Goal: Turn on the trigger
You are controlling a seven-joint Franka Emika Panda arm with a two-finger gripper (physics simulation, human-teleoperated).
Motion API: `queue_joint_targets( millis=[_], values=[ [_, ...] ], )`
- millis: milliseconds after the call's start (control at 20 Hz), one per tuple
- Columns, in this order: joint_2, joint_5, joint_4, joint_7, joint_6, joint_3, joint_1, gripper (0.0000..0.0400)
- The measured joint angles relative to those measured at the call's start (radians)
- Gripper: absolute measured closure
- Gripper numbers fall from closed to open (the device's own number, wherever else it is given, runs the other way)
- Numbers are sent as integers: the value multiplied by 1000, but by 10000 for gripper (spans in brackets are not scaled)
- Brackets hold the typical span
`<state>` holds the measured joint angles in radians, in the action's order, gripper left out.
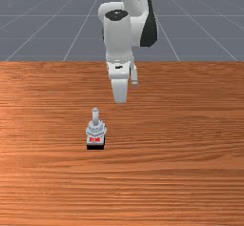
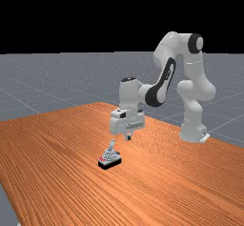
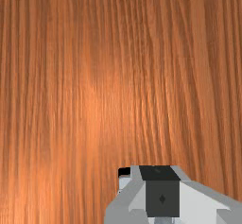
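The front view shows the trigger (image 1: 96, 129) on the tabletop (image 1: 190, 177), nearer that camera than the tool (image 2: 128, 137) and toward the front view's left. The far view adds height: the tool hangs above the tabletop, apart from the trigger's lever (image 1: 95, 116). In the wrist view, a black-and-pale part of the trigger peeks out beside the tool's outline. The lever points upward, leaning slightly toward the arm; the red marking (image 1: 94, 139) faces the front camera. The base's long axis runs roughly from that camera toward the arm. I can't tell whether the tool is wide or narrow.
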<state>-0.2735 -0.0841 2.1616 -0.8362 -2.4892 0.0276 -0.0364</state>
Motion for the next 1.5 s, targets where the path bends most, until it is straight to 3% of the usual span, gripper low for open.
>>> queue_joint_targets(
  millis=[300, 350, 400, 450, 600, 650, 700, 750, 800, 850, 1150, 1200, 1450, 1500],
  values=[
    [32, 15, 48, 13, -19, -7, 5, 400],
    [40, -41, 60, -37, -16, 8, -12, 400],
    [55, -27, 82, -24, -26, 3, -6, 400],
    [69, 39, 103, 62, -40, -18, 15, 400],
    [80, 43, 96, 40, 67, -16, 12, 400],
    [116, 38, 167, 63, -45, -18, 14, 400],
    [127, 37, 183, 67, -50, -18, 14, 400],
    [130, 39, 176, 40, 0, -16, 12, 400],
    [150, -2, 215, 3, -52, -10, 5, 400],
    [152, 34, 210, 36, -26, -15, 11, 400],
    [131, 38, 185, 24, 29, -21, 5, 400],
    [148, 33, 223, 111, -44, -34, 8, 400],
    [129, 15, 195, -51, -30, -82, -67, 400],
    [122, -59, 180, -177, -5, -72, -97, 400]
  ],
)
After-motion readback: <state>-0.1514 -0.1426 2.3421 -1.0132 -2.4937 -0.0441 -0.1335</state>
